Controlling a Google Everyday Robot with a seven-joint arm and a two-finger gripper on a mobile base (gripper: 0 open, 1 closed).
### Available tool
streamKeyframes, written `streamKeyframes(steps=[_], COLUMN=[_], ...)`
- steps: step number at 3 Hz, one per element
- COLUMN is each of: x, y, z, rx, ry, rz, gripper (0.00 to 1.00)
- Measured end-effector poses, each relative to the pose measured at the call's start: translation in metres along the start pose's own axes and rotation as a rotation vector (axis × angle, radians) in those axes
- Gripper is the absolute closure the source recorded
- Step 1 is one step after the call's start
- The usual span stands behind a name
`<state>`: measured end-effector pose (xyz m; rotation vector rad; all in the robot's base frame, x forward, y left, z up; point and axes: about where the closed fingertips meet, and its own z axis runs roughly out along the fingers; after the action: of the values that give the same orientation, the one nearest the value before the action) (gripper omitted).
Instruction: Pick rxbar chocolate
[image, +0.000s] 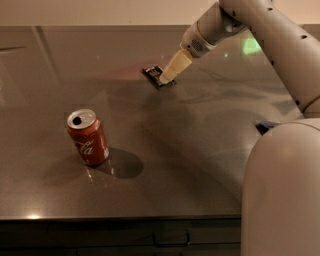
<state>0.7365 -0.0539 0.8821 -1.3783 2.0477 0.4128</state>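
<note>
The rxbar chocolate (154, 75) is a small flat bar in a black wrapper. It lies on the grey table (200, 150) at the far middle. My gripper (168, 75) reaches in from the upper right on the white arm. Its pale fingers (175, 66) point down and left, with the tip over the right part of the bar. Part of the bar is hidden behind the fingers.
A red cola can (88, 137) stands upright at the left front. A dark-blue wrapped bar (263, 126) shows only as a sliver at the right, mostly hidden behind my white arm (285, 190). The table's front edge runs along the bottom.
</note>
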Motion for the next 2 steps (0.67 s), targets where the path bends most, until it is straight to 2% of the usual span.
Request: streamKeyframes(steps=[2], x=[0.015], y=[0.005], z=[0.04], rx=[-0.019], ry=[0.065], rz=[-0.016], gripper=[0.0])
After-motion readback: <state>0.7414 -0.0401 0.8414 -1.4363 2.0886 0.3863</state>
